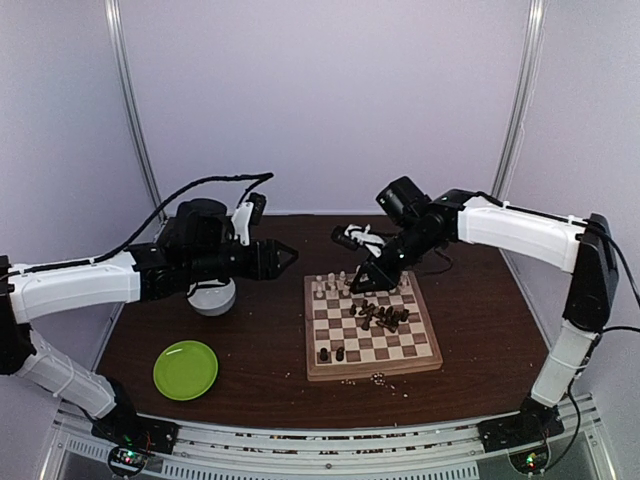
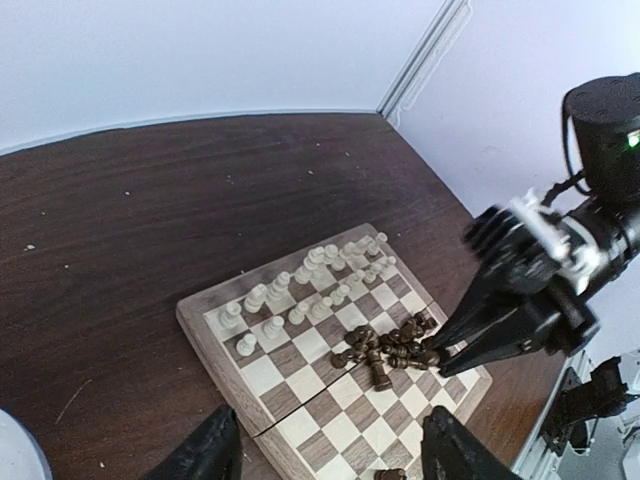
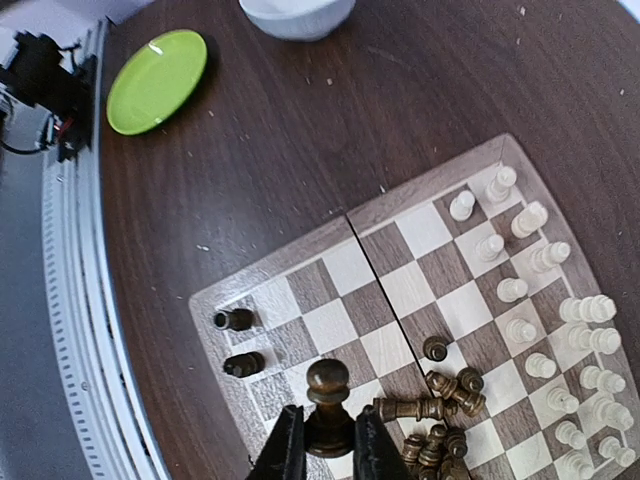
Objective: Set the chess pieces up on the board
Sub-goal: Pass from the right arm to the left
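Right fingers [image 3: 292,442] clamped on dark chess piece [image 3: 328,388], left fingers [image 2: 210,450] apart, dark wooden table [image 1: 265,340], pale walls [image 1: 320,100]

This is looking like a robotics lab cell rather than a lived-in room: plain pale walls [image 1: 330,100] and slim metal posts [image 1: 130,120] are boxing in a dark wooden table [image 1: 250,350]. A white-and-black left arm [image 1: 70,285] and right arm [image 1: 520,230] are reaching over it from an aluminium rail [image 1: 330,462], with a small circuit board [image 1: 125,460] glowing at one base and a loose black cable [image 1: 190,188] looping overhead. Only staged props are sitting out: the board [image 1: 360,370], a green plate [image 1: 185,370] and a white bowl [image 1: 212,298].
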Controlling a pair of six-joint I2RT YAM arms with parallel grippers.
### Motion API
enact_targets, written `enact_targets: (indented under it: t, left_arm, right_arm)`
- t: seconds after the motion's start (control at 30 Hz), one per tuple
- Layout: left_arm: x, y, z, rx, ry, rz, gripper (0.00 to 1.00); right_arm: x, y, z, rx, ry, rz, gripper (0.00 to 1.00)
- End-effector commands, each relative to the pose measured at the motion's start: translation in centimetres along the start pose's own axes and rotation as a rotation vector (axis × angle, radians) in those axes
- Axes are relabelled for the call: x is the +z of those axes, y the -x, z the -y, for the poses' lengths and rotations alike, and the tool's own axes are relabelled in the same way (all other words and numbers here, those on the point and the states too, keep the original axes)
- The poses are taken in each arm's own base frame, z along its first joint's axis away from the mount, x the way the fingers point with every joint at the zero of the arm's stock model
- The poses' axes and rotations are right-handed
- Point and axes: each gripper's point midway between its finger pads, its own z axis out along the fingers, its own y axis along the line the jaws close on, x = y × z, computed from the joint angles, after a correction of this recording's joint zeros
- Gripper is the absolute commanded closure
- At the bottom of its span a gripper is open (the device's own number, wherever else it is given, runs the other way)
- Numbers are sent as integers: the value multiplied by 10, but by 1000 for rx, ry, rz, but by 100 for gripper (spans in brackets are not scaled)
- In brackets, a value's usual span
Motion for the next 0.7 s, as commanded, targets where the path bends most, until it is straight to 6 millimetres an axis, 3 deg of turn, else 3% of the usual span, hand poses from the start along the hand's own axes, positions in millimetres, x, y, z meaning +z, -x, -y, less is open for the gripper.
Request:
enact_targets:
  t: [0.0,0.13,0.3,0.67]
  left_arm:
    - [17,-10,29,-102,-249,-55,41]
    - [30,-20,63,-181,-483,-125,45]
    - [38,-27,79,-300,-629,-165,47]
    - [65,-61,105,-362,-682,-309,57]
  right_arm:
    - [-26,6,-25,-48,135,127,92]
    - [-31,3,-36,-69,175,155,92]
    - [-27,0,-34,-68,168,145,92]
    - [-21,-4,-31,-60,170,120,92]
